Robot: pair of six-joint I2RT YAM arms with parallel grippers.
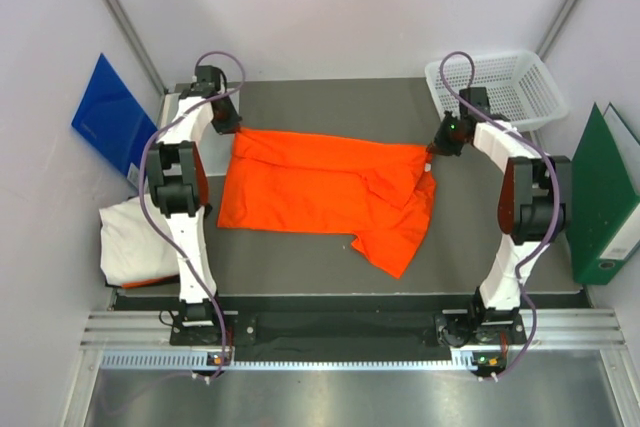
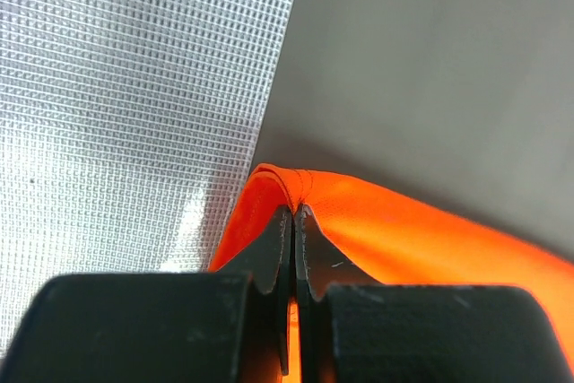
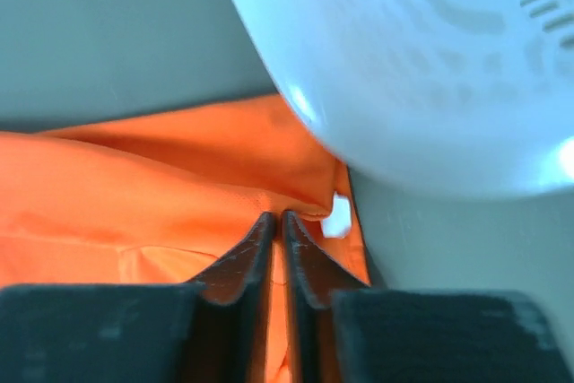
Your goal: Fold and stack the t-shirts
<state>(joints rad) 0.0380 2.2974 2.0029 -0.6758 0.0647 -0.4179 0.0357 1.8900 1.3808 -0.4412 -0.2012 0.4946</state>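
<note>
The orange t-shirt (image 1: 320, 192) lies spread across the middle of the worktop (image 1: 300, 267), its far edge stretched between the arms. The left fingers (image 2: 273, 253) are clenched on its far-left corner by the worktop's far-left corner, and the right fingers (image 3: 244, 257) are clenched on its far-right edge, just beside the basket (image 1: 510, 87). Bare worktop runs along the near edge, and the white t-shirt (image 1: 135, 242) lies folded at the near-left corner.

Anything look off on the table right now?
The orange t-shirt isn't flat: its right side is bunched and a flap trails toward the near edge. The white t-shirt sits folded on the table at its near-left corner.
</note>
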